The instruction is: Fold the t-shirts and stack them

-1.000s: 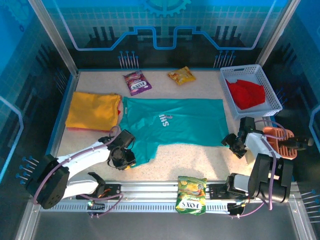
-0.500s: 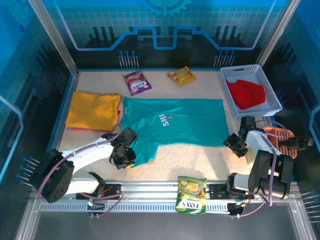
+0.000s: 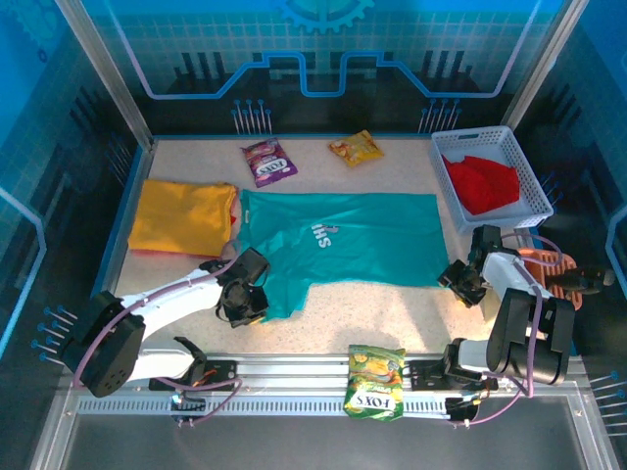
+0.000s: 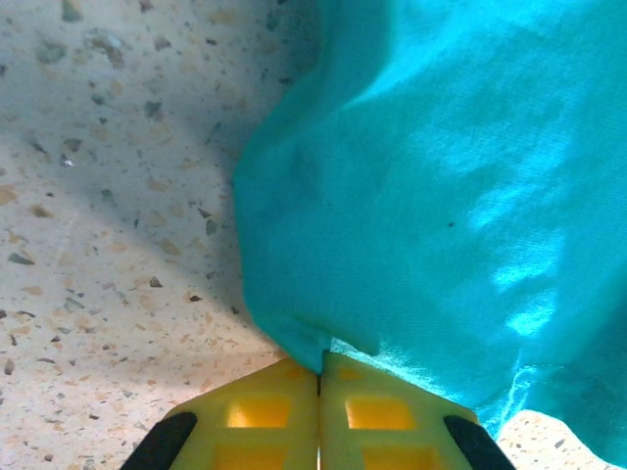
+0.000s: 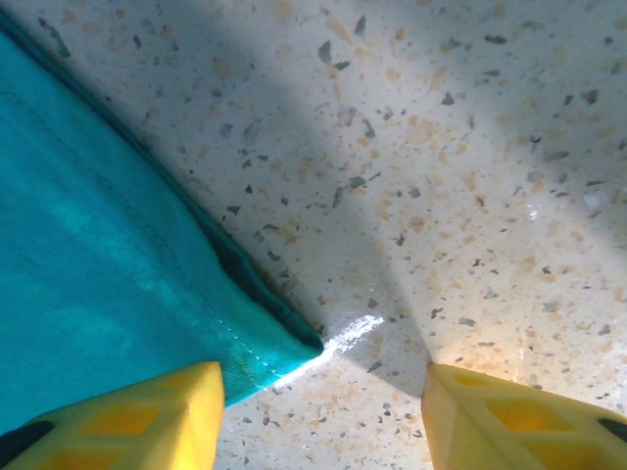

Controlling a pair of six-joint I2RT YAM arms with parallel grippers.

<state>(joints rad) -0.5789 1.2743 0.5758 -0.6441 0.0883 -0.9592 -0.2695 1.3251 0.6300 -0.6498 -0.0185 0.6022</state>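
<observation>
teal t-shirt (image 3: 372, 235) lies spread flat at mid-table (image 3: 392, 313); its white chest lettering is too small to read. left gripper (image 4: 318, 367) is pressed together, pinching a bunched fold at the shirt's near-left edge. right gripper (image 5: 323, 392) is spread, straddling the near-right corner; contact unclear. yellow-orange t-shirt (image 3: 183, 215) sits folded at far left. red t-shirt (image 3: 485, 183) is heaped in the white basket (image 3: 530, 171), its lower part hidden by the wall.

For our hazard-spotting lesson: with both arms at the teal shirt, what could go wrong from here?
On the left gripper the jaws pinch only a thin fold of the teal t-shirt; it could slip out when lifted. The right gripper stands open at the shirt's corner and may miss it.
</observation>
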